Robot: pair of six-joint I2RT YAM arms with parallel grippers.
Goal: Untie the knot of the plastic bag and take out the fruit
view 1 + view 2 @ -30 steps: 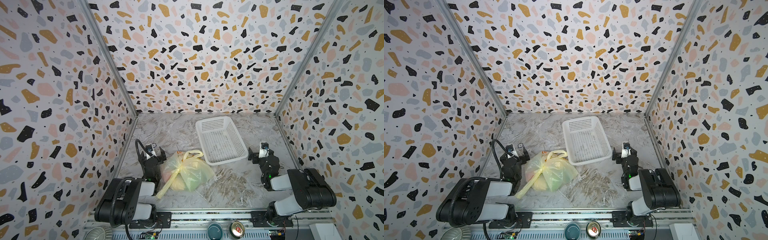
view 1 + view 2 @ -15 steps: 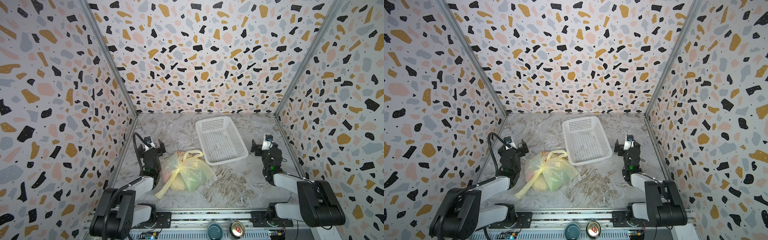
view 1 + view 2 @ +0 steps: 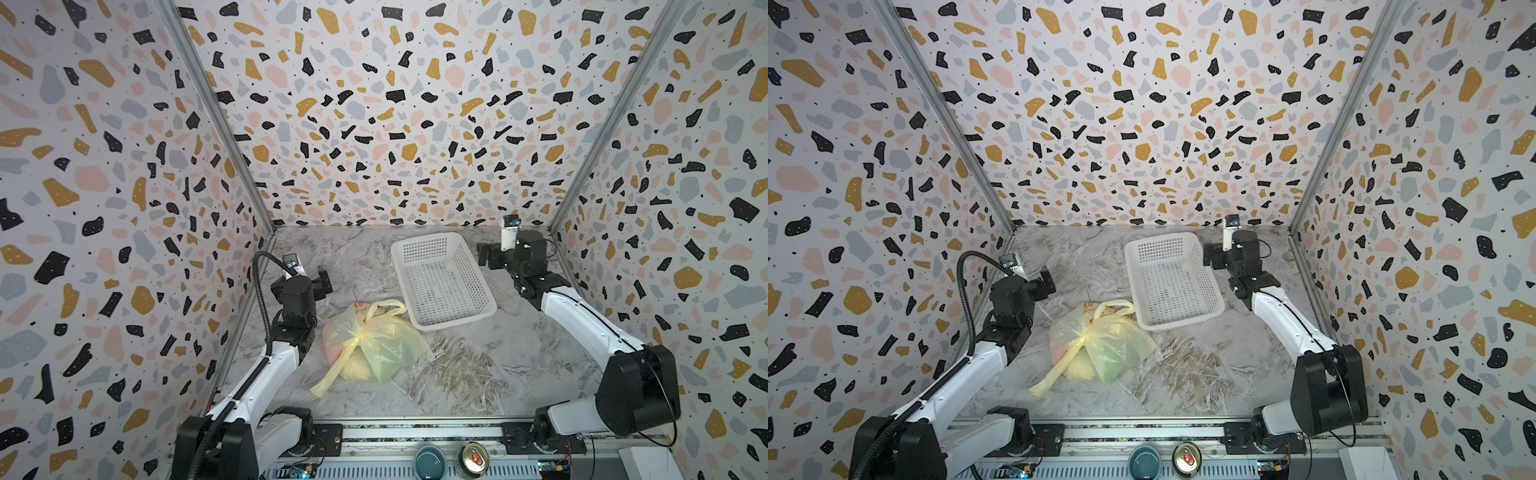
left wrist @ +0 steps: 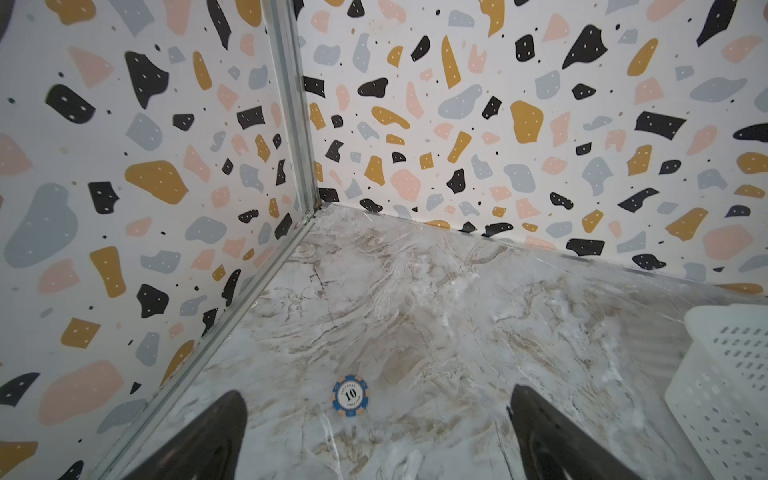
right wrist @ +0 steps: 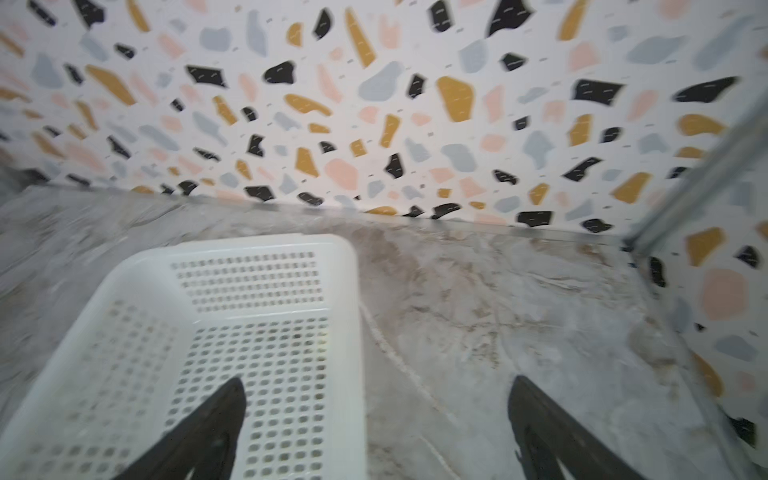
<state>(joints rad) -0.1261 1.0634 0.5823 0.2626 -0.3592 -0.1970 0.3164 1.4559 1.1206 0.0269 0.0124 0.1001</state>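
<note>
Moved rearward, left gripper (image 4: 377,398) is spread above a chip (image 4: 350,395); right gripper (image 5: 376,386), likewise, is spread over the basket's (image 5: 266,243) right rim; bag (image 3: 374,347) lies knotted.

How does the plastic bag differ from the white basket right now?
The plastic bag is soft, crinkled, translucent pale yellow; the basket is rigid, white, perforated. The plastic bag is tied shut at the knot and bulges with fruit; the basket is open-topped and looks empty. The plastic bag lies nearer the left gripper, the basket nearer the right gripper. Both rest on the marble table, touched by neither gripper.
</note>
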